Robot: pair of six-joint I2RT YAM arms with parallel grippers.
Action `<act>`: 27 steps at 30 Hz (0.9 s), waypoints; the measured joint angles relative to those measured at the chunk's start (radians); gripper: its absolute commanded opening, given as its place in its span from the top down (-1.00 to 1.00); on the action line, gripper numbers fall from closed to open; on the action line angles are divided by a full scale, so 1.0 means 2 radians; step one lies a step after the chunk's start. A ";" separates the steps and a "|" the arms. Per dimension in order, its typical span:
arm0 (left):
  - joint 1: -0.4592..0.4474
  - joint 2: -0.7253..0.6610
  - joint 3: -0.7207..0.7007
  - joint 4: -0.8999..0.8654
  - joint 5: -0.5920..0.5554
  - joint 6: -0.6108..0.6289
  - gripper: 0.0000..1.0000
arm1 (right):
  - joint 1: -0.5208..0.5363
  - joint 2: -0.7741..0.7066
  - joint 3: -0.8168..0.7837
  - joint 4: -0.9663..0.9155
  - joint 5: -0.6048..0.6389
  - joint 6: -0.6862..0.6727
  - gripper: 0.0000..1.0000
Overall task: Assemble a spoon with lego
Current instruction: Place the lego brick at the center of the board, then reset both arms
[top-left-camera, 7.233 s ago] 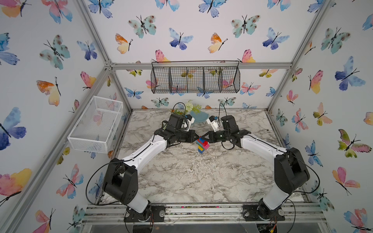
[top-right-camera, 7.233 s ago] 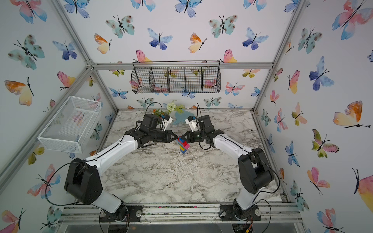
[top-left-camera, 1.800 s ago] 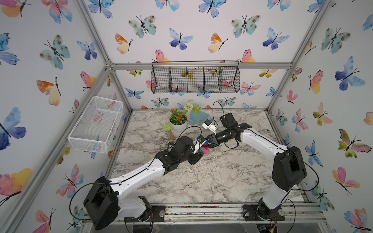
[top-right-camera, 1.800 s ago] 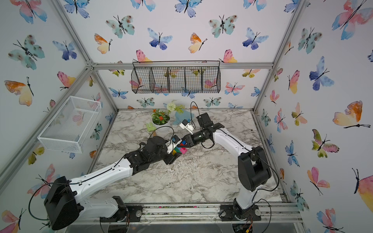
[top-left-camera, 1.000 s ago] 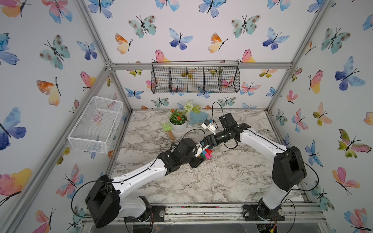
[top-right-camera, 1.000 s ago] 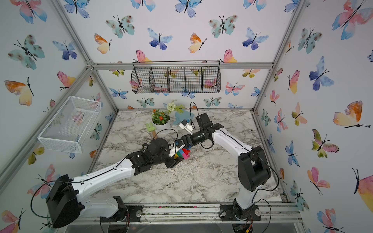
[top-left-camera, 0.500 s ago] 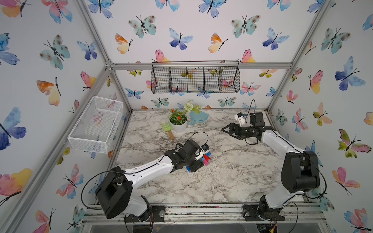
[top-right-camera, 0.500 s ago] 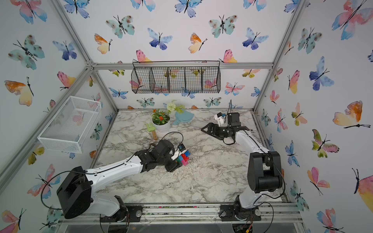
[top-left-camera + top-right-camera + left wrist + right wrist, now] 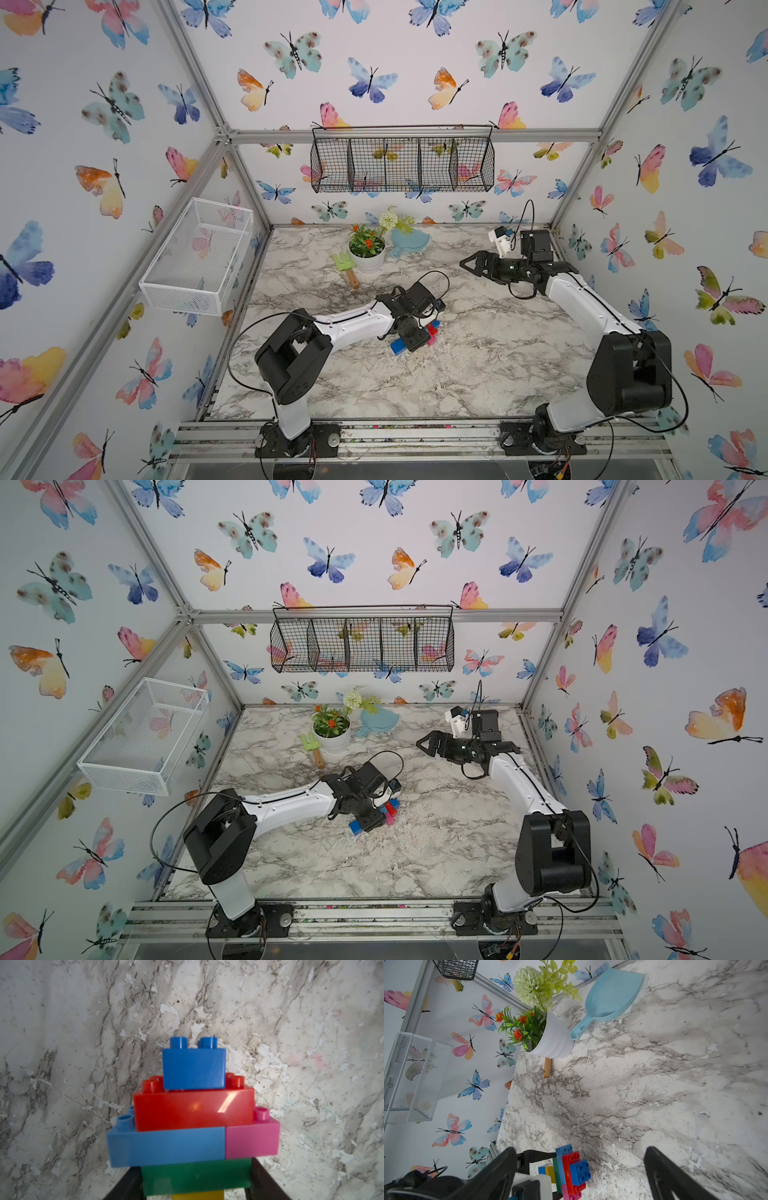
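Since a second ago: right gripper (image 9: 467,264) has let go of the spoon (image 9: 432,330) and pulled back toward the rear right corner. The left arm has brought the spoon lower and nearer the front.

Right gripper: fingers (image 9: 660,1169) spread wide with nothing between them. It sits above the table (image 9: 478,374) near the rear right edge, pointing toward the centre.

Left gripper (image 9: 195,1185): pinching the spoon by the sides of the green brick (image 9: 196,1176), with the yellow brick (image 9: 197,1195) behind it toward the wrist. The head points away from the wrist: light-blue and pink row, then red, then dark blue at the end.

Spoon position: mid-table, low over the marble, can't tell if it touches. Well apart from every table edge.

Clearance: bare marble in front of and right of the spoon, and a wide gap between the grippers. Flower pot (image 9: 368,259), green rake (image 9: 345,264) and pale-blue dish (image 9: 409,243) are grouped at the rear, just beside one another and well apart from the spoon. White mesh basket (image 9: 199,257) on the left wall and black wire basket (image 9: 401,160) on the back wall hang above table level, apart from both arms.
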 measured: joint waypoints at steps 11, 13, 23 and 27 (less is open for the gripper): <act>-0.002 0.039 0.042 -0.023 0.001 -0.016 -0.97 | -0.006 -0.062 -0.003 -0.019 0.012 -0.015 -0.96; -0.002 0.034 0.042 -0.019 0.002 -0.020 -0.97 | -0.006 -0.071 -0.006 -0.024 0.015 -0.016 -0.96; 0.181 -0.328 -0.196 0.182 -0.012 -0.146 -0.97 | -0.010 -0.179 -0.053 -0.005 0.167 -0.033 -0.97; 0.249 -0.541 -0.360 0.350 -0.121 -0.175 -0.97 | -0.014 -0.202 -0.151 0.070 0.274 -0.042 -0.96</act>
